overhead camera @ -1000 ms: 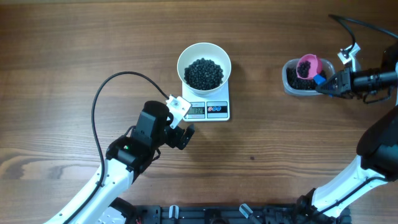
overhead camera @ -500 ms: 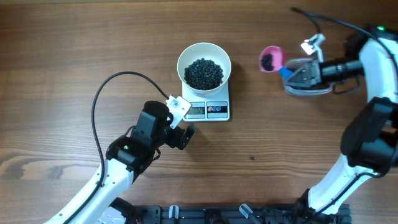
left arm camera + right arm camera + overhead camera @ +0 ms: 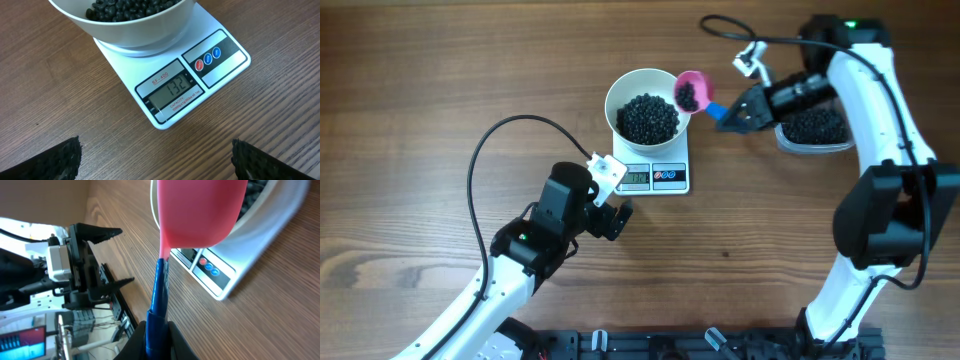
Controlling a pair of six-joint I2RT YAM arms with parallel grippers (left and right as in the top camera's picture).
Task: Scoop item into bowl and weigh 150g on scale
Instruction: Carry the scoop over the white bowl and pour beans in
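A white bowl (image 3: 616, 92) heaped with tiny black beads (image 3: 647, 118) stands on the white scale (image 3: 670, 178). In the left wrist view the scale's display (image 3: 172, 90) reads 132 below the bowl (image 3: 140, 35). My right gripper (image 3: 732, 113) is shut on the blue handle (image 3: 159, 300) of a pink scoop (image 3: 689, 92). The scoop carries some beads and hangs at the bowl's right rim. From the right wrist the scoop (image 3: 197, 210) shows from below, over the scale (image 3: 215, 272). My left gripper (image 3: 616, 216) stands open and empty above the table just in front of the scale, its fingertips (image 3: 60, 160) wide apart.
A clear plastic tub (image 3: 815, 128) holding more black beads sits at the right, partly under my right arm. A black cable (image 3: 480, 160) loops over the table left of the scale. Bare wooden table (image 3: 750, 230) lies in front.
My right arm has swung left with the loaded scoop, from over the tub to the bowl's right rim. The left arm has not moved.
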